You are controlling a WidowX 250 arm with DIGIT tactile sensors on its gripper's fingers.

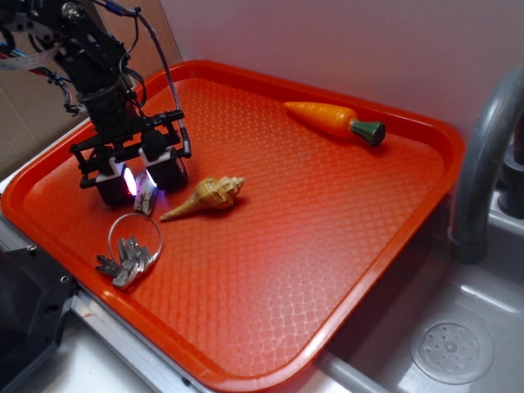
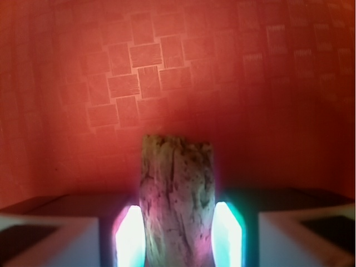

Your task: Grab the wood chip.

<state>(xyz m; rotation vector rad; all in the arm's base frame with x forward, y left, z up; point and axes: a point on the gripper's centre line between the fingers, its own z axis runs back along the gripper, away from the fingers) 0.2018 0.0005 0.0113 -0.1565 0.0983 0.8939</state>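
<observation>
The wood chip (image 1: 146,196), a small rough grey-brown piece, stands between the fingers of my gripper (image 1: 142,182) at the left of the red tray (image 1: 311,246). Its lower end pokes out below the fingers, close to the tray floor. In the wrist view the wood chip (image 2: 177,194) fills the gap of the gripper (image 2: 178,233). Both lit pads (image 2: 130,236) press against its sides, so the gripper is shut on it.
A tan spiral seashell (image 1: 209,196) lies just right of the gripper. Metal keys on a ring (image 1: 128,258) lie just in front of it. An orange toy carrot (image 1: 332,120) rests at the tray's far side. A grey faucet (image 1: 483,164) and sink drain (image 1: 452,350) are to the right.
</observation>
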